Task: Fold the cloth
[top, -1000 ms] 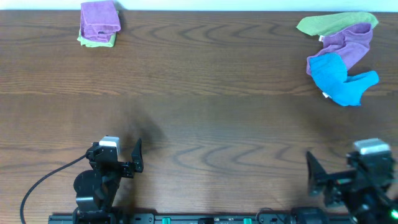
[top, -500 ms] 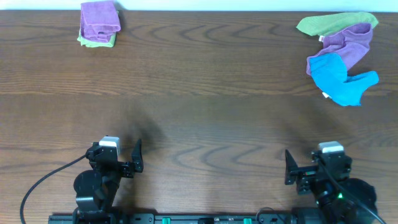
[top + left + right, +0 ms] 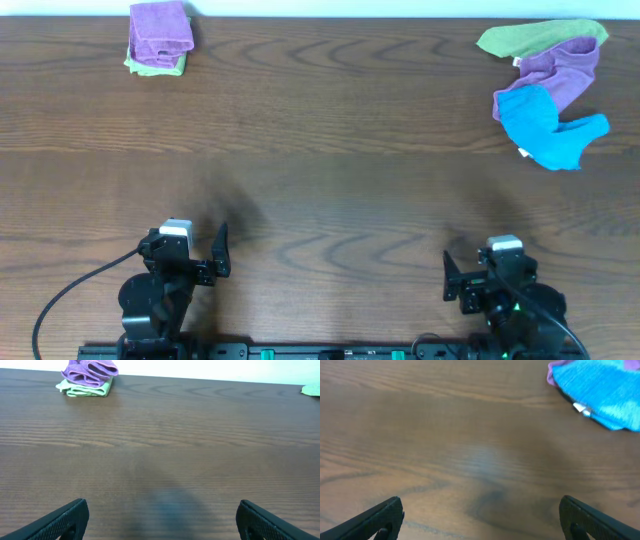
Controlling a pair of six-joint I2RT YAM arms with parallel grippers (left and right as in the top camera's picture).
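A crumpled violet-purple cloth (image 3: 562, 68) lies at the far right of the table, between a lime-green cloth (image 3: 540, 37) and a bright blue cloth (image 3: 545, 125) that covers its near end. In the right wrist view only a purple sliver (image 3: 550, 374) shows beside the blue cloth (image 3: 602, 390). A second purple cloth (image 3: 160, 27), folded, rests on a folded green one (image 3: 155, 66) at the far left, and shows as the folded purple cloth (image 3: 90, 370) in the left wrist view. My left gripper (image 3: 187, 256) and right gripper (image 3: 490, 282) hover open and empty near the front edge.
Dark wood table (image 3: 320, 150). The back edge runs just behind both piles. A black cable (image 3: 70, 295) trails from the left arm at the front left. A green cloth corner (image 3: 313, 390) peeks in at the left wrist view's right edge.
My right arm has swung left along the front edge, from the front right corner to a spot further in. The left arm and all cloths have stayed put.
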